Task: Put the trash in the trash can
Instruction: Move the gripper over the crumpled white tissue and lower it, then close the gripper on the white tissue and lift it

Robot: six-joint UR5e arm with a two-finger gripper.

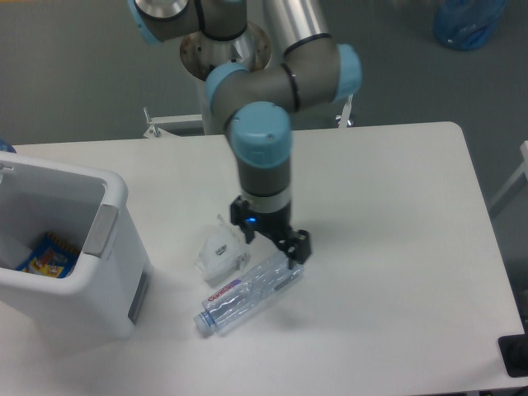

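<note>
Trash can point(111, 198) holds colourful wrapper point(41, 254); fingers point(273, 237) spread, empty, over bottle point(250, 289)

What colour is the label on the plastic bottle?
The bottle has a white label with red lettering, seen in the fixed camera view.

trash can point(58, 247) cut off at left edge, bottle point(247, 290) end behind hand point(271, 235)

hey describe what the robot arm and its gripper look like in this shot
The arm is built of grey cylindrical segments with light-blue caps at the joints and one shiny silver tube higher up. The gripper is black, with two short black fingers and a small blue light glowing on its body.
</note>
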